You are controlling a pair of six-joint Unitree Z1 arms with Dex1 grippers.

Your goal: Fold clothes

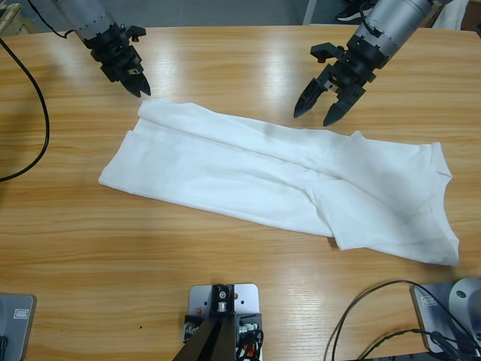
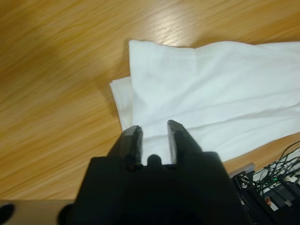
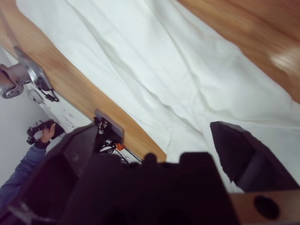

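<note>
The clothes are one white T-shirt [image 1: 263, 177], folded lengthwise into a long band that lies slantwise across the wooden table [image 1: 225, 60]. Its narrow folded end points to the upper left and its wider end to the right. My left gripper [image 1: 141, 89] hovers just beyond that upper-left corner, narrowly open and holding nothing. In the left wrist view the shirt [image 2: 211, 89] lies beyond the left gripper [image 2: 154, 129]. My right gripper [image 1: 317, 113] hangs wide open above the shirt's far edge, right of the middle. Below the right gripper [image 3: 150, 136], the right wrist view is filled with shirt [image 3: 164, 70].
A black cable [image 1: 41, 113] curves over the table's left end. More cables [image 1: 361, 316] lie at the bottom right. A person's hand [image 3: 44, 133] with a blue sleeve shows beyond the table in the right wrist view. Bare wood runs along the front.
</note>
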